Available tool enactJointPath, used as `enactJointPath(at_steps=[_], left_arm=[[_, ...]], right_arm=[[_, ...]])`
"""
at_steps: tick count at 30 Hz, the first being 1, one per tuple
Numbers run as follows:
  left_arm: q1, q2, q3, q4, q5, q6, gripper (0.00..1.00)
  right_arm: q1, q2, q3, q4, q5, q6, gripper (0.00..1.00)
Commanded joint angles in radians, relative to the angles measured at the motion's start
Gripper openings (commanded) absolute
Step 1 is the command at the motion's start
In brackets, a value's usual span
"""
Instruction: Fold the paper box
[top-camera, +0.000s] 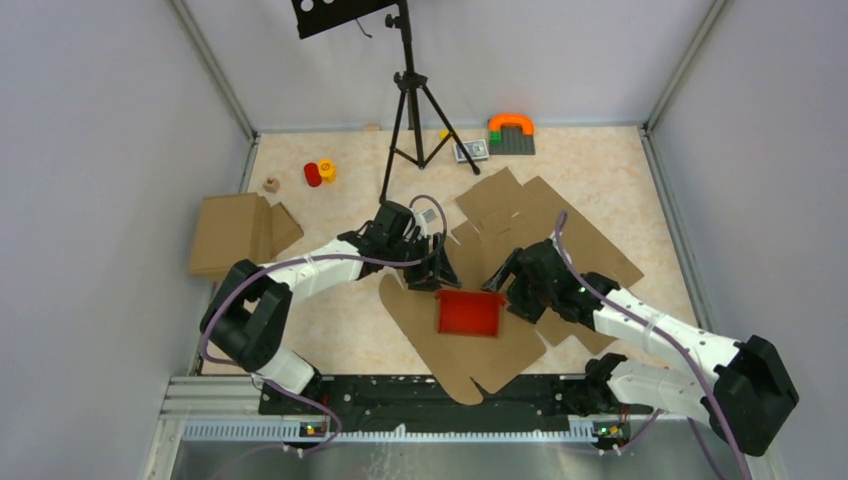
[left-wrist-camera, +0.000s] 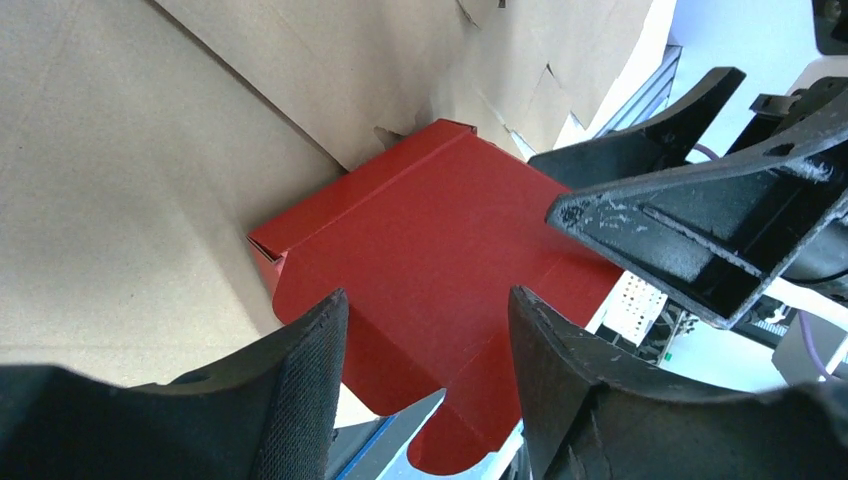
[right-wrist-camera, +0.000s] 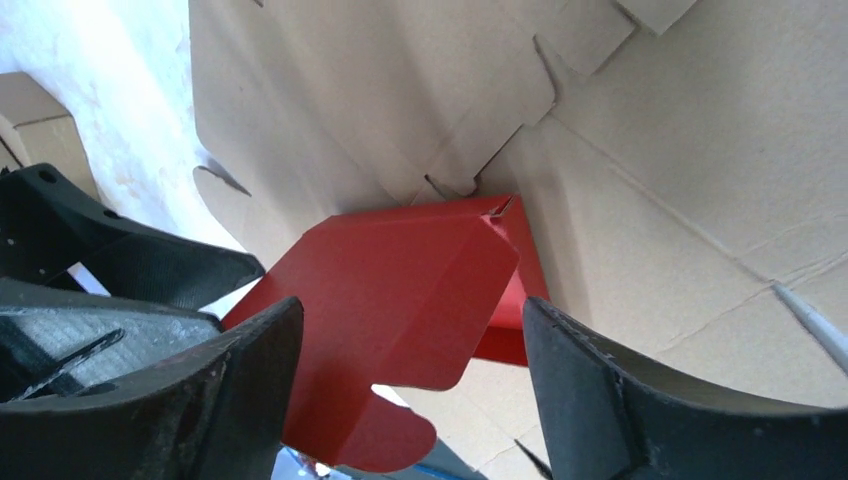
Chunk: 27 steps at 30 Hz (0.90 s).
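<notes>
**A:** How do the two claws stand?

**B:** The left gripper (top-camera: 443, 272) has its fingers (left-wrist-camera: 300, 380) spread wide. It is released and pinches nothing, and it sits at the far left corner of the paper box (top-camera: 469, 312). The right gripper (top-camera: 503, 278) is spread the same way with nothing held, at the box's far right corner.

**A:** And the box itself?

**B:** There is one. It is bright red and lies just nearer the bases than both claws. The wrist views show a flap with a rounded tab.

**A:** What lies around it?

**B:** Flat brown cardboard sheets (top-camera: 560, 225) lie under the box and to its right. They overlap, so I count at least two and cannot give an exact number. One folded brown cardboard piece (top-camera: 228, 235) lies well to the box's left, and one tripod (top-camera: 408, 110) stands beyond it.
</notes>
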<state>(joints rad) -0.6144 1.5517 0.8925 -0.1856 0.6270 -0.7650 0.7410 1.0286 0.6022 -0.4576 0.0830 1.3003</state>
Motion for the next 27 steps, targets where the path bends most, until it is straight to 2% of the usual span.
enactJointPath(at_steps=[1,6,9,14,18,23,27], left_arm=[[0.0,-0.019,0.023,0.025,0.02,-0.003,0.62],[0.0,-0.028,0.025,-0.008,-0.001,0.013,0.65],[0.001,-0.03,0.03,-0.024,-0.005,0.022,0.66],[0.001,-0.038,0.035,-0.037,-0.001,0.021,0.66],[0.0,-0.05,0.032,-0.063,-0.006,0.029,0.67],[-0.001,-0.057,0.02,-0.069,-0.003,0.011,0.68],[-0.007,-0.061,0.001,-0.048,-0.004,-0.032,0.67]], right_arm=[[-0.049,-0.012,0.021,-0.01,0.024,-0.076,0.82],[-0.118,-0.019,0.052,-0.032,0.053,-0.272,0.92],[-0.163,0.0,0.061,-0.014,0.02,-0.322,0.92],[-0.177,0.042,0.055,0.091,-0.077,-0.32,0.72],[-0.177,0.067,0.044,0.141,-0.182,-0.29,0.68],[-0.177,0.059,0.019,0.161,-0.23,-0.246,0.58],[-0.176,0.039,-0.003,0.166,-0.257,-0.213,0.58]])
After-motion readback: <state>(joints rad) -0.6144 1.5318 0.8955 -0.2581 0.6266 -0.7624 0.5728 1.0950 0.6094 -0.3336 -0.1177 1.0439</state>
